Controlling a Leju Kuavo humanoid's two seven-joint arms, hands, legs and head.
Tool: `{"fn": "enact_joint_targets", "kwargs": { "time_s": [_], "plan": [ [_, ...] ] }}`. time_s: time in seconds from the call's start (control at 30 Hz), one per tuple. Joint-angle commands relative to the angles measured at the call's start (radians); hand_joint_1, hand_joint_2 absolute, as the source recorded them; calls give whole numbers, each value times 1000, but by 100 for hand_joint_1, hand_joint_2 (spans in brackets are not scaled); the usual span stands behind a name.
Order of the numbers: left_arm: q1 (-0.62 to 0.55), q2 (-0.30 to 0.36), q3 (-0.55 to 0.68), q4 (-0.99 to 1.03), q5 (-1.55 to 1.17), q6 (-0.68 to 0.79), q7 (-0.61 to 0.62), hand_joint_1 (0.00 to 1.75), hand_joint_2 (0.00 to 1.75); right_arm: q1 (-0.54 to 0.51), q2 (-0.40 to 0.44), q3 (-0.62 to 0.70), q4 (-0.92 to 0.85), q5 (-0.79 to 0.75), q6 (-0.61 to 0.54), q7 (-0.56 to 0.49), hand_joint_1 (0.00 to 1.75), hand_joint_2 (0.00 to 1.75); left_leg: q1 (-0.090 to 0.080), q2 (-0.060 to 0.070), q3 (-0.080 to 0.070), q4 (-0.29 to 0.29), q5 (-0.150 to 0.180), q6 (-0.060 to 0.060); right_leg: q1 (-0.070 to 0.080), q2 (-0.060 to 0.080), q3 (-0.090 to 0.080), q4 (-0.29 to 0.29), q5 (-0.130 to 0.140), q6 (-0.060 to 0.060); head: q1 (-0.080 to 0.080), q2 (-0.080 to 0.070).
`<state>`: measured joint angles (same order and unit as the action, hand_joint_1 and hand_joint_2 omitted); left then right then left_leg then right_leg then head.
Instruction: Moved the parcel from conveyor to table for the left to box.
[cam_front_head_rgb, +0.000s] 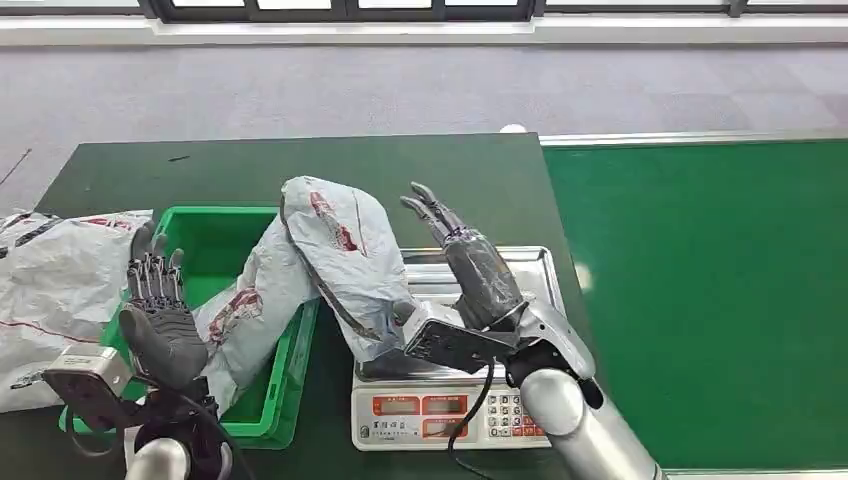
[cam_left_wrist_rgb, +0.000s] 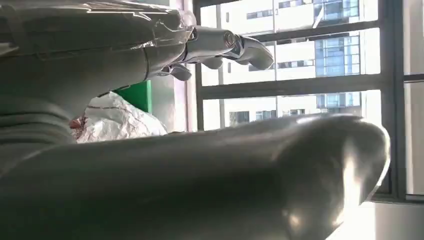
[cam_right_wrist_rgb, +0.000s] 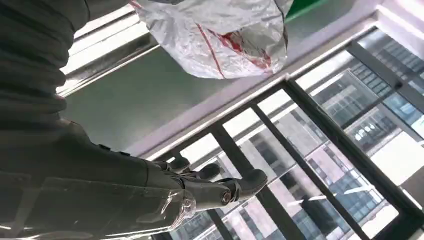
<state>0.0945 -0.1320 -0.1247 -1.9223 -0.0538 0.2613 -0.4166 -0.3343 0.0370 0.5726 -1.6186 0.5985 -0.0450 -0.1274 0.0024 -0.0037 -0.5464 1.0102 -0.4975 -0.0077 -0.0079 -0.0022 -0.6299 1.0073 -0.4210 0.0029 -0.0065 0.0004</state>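
A grey-white plastic parcel (cam_front_head_rgb: 345, 250) with red print stands slumped, its lower end on the scale (cam_front_head_rgb: 525, 262) and its side leaning toward the green box (cam_front_head_rgb: 215, 235). My right hand (cam_front_head_rgb: 475, 280) is raised over the scale just right of the parcel, fingers stretched out and close together, thumb close to the bag's lower edge. The right wrist view has the parcel (cam_right_wrist_rgb: 220, 35) hanging apart from my open right hand (cam_right_wrist_rgb: 150, 195). My left hand (cam_front_head_rgb: 160, 320) stands upright at the box's near left corner, fingers apart, holding nothing. In the left wrist view the left hand (cam_left_wrist_rgb: 150, 65) reaches out straight.
Another crumpled parcel (cam_front_head_rgb: 240, 310) lies inside the green box. A large white bag (cam_front_head_rgb: 50, 290) rests left of the box. The dark green table (cam_front_head_rgb: 300, 165) carries box and scale. The bright green conveyor (cam_front_head_rgb: 700, 300) runs along the right.
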Motion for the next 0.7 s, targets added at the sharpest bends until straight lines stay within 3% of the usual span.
{"fn": "enact_joint_targets", "kwargs": {
  "time_s": [0.03, 0.1, 0.17, 0.27, 0.3, 0.37, 0.4, 0.53, 0.7],
  "plan": [
    [-30, -2, -30, 48, -19, 21, -6, 0, 0, 14, -34, -42, -37, -12, -15, -18, 0, 175, 0, -2, 0, -1, 2, 0, 0, -3, 1, -2, 1, 0, 0, 0],
    [-31, -1, -33, 48, -38, 36, -14, 0, 0, 20, -32, -50, -49, -25, -25, -33, 0, 175, 1, -2, 0, -1, 2, 0, 1, -2, 1, -2, 1, 0, 0, 0],
    [-67, 30, -85, 77, -337, 177, 36, 0, 0, 97, -33, -95, -137, -82, -84, -106, 0, 175, 0, -2, 0, 0, 1, 0, 0, -2, 1, -1, 1, 0, 0, 0],
    [-190, 77, -194, 191, -666, 214, 140, 0, 0, 175, -45, -109, -212, -130, -105, -223, 0, 175, 0, -7, 0, -2, 2, 0, 1, -7, 2, -2, 0, 0, 0, 0],
    [-247, 112, -240, 255, -760, 130, 205, 0, 0, 174, -42, -109, -214, -134, -108, -238, 0, 175, 1, -13, -1, -3, 4, 0, 1, -14, 4, -4, 0, 0, 0, 0],
    [-354, 158, -303, 386, -756, -59, 263, 0, 0, 161, -46, -105, -206, -153, -104, -261, 0, 175, 0, -13, -1, -1, 4, 0, 0, -13, 3, -2, 0, 0, 0, 0],
    [-426, 189, -344, 481, -789, -83, 242, 0, 175, 148, -56, -101, -194, -178, -98, -274, 0, 175, 0, -12, -1, -2, 4, 0, 1, -12, 3, -3, 1, 0, 0, 0],
    [-588, 253, -501, 694, -931, -210, 192, 0, 175, 131, -70, -96, -147, -220, -74, -313, 0, 175, -1, -12, -2, -1, 5, 1, -1, -13, 3, -2, 2, 0, 0, 0],
    [-611, 249, -521, 734, -943, -227, 185, 0, 175, 127, -68, -96, -141, -224, -72, -317, 0, 175, 0, 2, -2, -2, 6, -2, 0, 0, -2, -3, 9, -2, 0, 0]
  ]
}}
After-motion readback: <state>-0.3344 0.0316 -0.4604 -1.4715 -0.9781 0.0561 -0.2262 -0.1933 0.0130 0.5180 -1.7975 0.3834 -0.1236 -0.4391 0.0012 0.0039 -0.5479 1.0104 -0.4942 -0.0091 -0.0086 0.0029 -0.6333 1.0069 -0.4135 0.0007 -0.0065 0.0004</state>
